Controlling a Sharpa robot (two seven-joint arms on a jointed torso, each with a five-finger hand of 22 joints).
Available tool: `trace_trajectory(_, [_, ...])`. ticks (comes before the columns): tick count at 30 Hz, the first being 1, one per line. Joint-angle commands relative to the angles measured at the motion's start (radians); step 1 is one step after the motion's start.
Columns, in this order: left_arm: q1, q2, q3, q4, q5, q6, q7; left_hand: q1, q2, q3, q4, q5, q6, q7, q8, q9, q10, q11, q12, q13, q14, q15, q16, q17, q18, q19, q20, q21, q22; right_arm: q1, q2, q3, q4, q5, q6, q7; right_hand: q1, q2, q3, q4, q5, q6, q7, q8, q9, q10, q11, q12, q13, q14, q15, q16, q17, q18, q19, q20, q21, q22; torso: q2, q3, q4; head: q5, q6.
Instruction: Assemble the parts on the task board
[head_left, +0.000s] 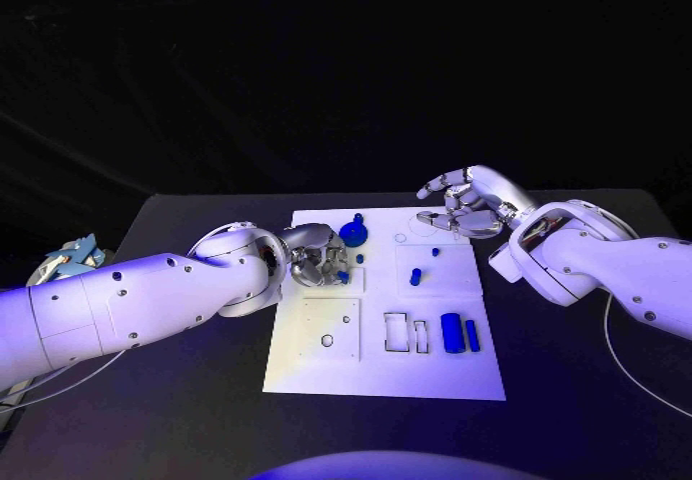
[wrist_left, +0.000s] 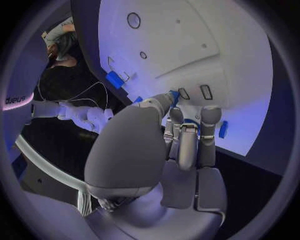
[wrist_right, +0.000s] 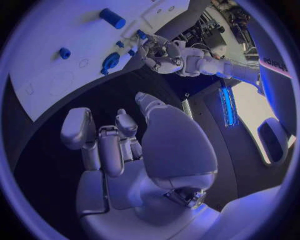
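Nearest, low on the flat white task board (head_left: 382, 370), two blue cylindrical pegs (head_left: 460, 331) lie beside rectangular slots, likely staged for insertion. At mid-frame the left robot hand (head_left: 319, 266) curls over the board's left edge by a small blue part (head_left: 343, 277); whether it clamps that part I cannot tell. Farther up, a round blue knob (head_left: 353, 235) stands on the board, and the right robot hand (head_left: 464, 205) hovers, fingers apart, empty. No writing is legible on the board or black worktop (head_left: 173, 400).
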Motion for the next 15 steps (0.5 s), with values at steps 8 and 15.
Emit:
trace_trajectory(8, [0.000, 0.002, 0.000, 0.000, 0.024, 0.004, 0.020, -0.021, -0.023, 0.057, -0.025, 0.002, 0.007, 0.002, -0.012, -0.007, 0.004, -0.003, 0.008, -0.006, 0.008, -0.002, 0.006, 0.026, -0.010, 0.003, 0.000, 0.012, 0.008, -0.002, 0.000, 0.000, -0.001, -0.009, 0.007, -0.001, 0.000, -0.008, 0.005, 0.000, 0.005, 0.002, -0.004, 0.007, 0.002, 0.004, -0.002, 0.003, 0.001, 0.049, -0.004, -0.002, 0.046, 0.009, 0.001, -0.004, 0.000, 0.000, 0.000, -0.0004, 0.0009, 0.000, 0.000])
trace_trajectory(15, [0.000, 0.001, 0.000, -0.002, 0.028, 0.009, 0.020, -0.034, -0.030, 0.083, -0.041, 0.001, -0.003, 0.005, -0.022, -0.012, 0.004, -0.002, 0.010, -0.008, 0.009, -0.001, 0.007, 0.029, -0.011, 0.002, 0.001, 0.017, 0.013, -0.002, 0.000, 0.000, -0.001, -0.009, 0.007, -0.001, 0.000, -0.008, 0.005, 0.000, 0.005, 0.002, -0.004, 0.007, 0.002, 0.004, -0.002, 0.003, 0.001, 0.049, -0.004, -0.002, 0.046, 0.009, 0.001, -0.004, 0.000, 0.000, 0.000, -0.0003, 0.0002, 0.000, 0.000])
